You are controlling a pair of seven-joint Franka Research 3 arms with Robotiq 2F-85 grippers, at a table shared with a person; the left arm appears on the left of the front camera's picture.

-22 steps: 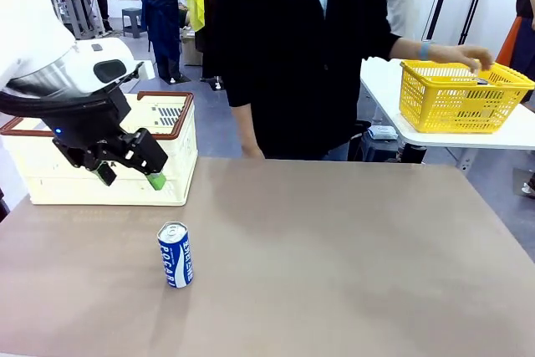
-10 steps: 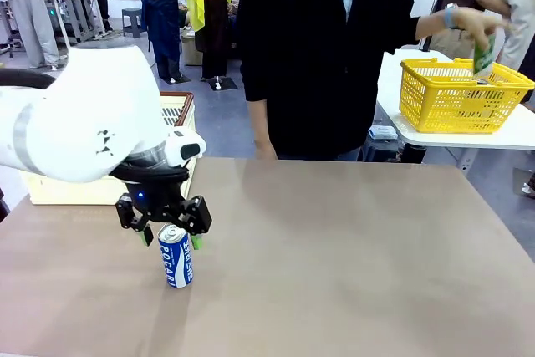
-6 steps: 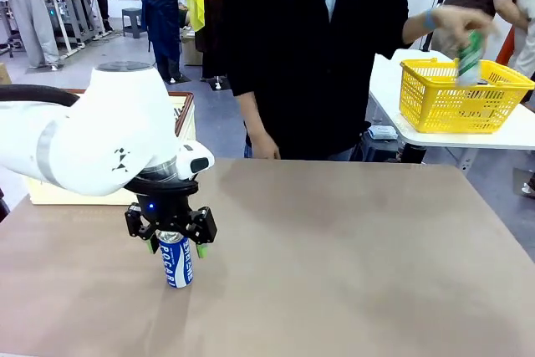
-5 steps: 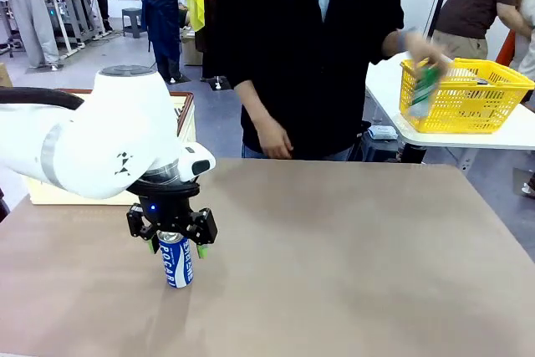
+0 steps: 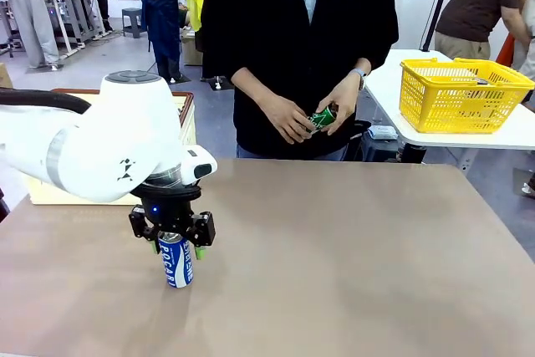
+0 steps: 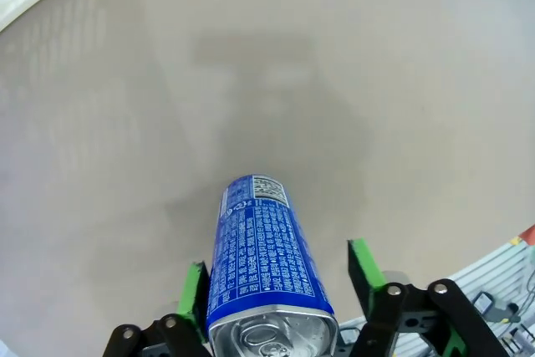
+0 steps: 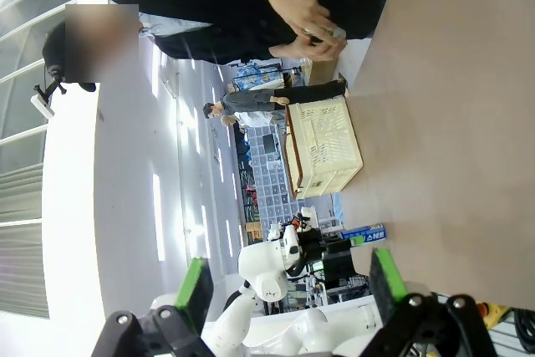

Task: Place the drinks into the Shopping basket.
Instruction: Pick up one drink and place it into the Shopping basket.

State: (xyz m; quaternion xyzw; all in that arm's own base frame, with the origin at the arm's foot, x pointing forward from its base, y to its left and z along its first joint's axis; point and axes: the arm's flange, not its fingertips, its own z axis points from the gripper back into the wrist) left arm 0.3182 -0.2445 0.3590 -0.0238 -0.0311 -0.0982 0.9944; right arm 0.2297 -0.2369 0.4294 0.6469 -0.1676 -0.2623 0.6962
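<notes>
We see left gripper (image 5: 175, 248) low over blue can (image 5: 176, 262); can upright on table (image 5: 359, 248), near left. Jaws straddle can top, not clamped: one pad (image 6: 195, 297) at can wall, other apart with gap. Right gripper (image 7: 288, 290) jaws wide apart, nothing between. Green can (image 5: 323, 115) off table, in person's hands (image 5: 288, 119), far edge, centre. Shopping basket (image 7: 322, 156) far right, contents hidden from us.

White lettering and a silver top mark the slim blue metal can (image 5: 175, 262), while up at two o'clock show a small green can (image 5: 322, 116) and a yellow mesh basket (image 5: 464, 94).
</notes>
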